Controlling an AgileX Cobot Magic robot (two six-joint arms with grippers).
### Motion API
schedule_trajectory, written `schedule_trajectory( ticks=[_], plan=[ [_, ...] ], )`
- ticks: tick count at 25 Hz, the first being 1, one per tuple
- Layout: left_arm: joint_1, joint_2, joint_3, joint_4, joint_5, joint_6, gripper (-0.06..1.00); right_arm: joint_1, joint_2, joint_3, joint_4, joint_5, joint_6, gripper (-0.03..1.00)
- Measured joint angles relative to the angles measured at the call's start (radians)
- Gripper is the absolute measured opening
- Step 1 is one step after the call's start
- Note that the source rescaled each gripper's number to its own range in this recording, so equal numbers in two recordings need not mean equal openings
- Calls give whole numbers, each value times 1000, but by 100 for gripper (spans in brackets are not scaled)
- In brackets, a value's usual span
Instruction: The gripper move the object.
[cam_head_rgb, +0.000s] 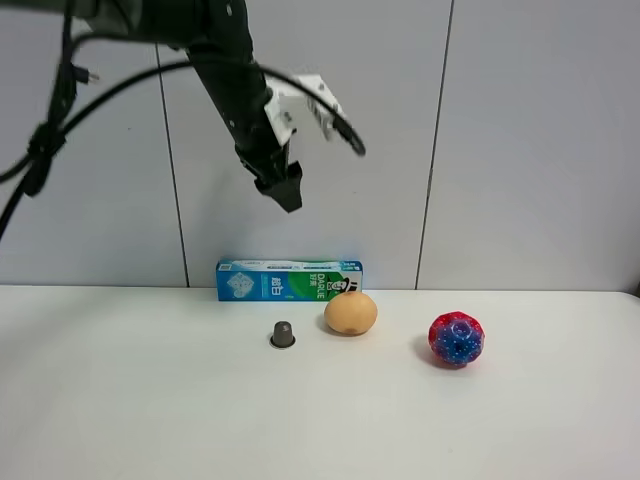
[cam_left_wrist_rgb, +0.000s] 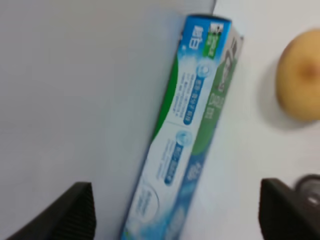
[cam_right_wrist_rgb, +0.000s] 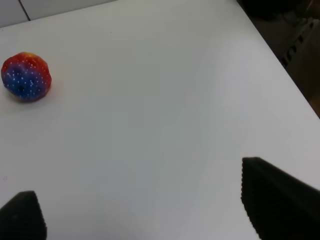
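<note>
A blue-green toothpaste box (cam_head_rgb: 289, 280) lies against the back wall. In front of it sit a small grey capsule (cam_head_rgb: 283, 334), a yellow-orange round fruit (cam_head_rgb: 350, 313) and a red-blue spotted ball (cam_head_rgb: 456, 339). My left gripper (cam_head_rgb: 288, 190) hangs high in the air above the box, open and empty. In the left wrist view the left gripper (cam_left_wrist_rgb: 175, 200) looks down on the box (cam_left_wrist_rgb: 185, 135), with the fruit (cam_left_wrist_rgb: 300, 75) to one side. My right gripper (cam_right_wrist_rgb: 145, 200) is open and empty over bare table, far from the ball (cam_right_wrist_rgb: 26, 76). The right arm is out of the exterior high view.
The white table (cam_head_rgb: 150, 400) meets a grey panelled wall (cam_head_rgb: 520, 140) at the back. Black cables (cam_head_rgb: 45, 140) hang at the upper left. The right wrist view shows the table's edge (cam_right_wrist_rgb: 280, 55) with dark clutter beyond it.
</note>
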Motion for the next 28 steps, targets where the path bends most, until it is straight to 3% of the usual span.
schedule_trajectory(
  ticks=[7,14,22,28],
  plan=[
    [-26,-221,-1,84,263,-266,58,0,0,0,0,0,0,100],
    [-28,-425,63,140,287,-443,58,0,0,0,0,0,0,100],
    [29,-743,507,99,287,-548,58,0,0,0,0,0,0,100],
    [122,-1035,893,-7,239,-595,58,0,0,0,0,0,0,100]
  ],
)
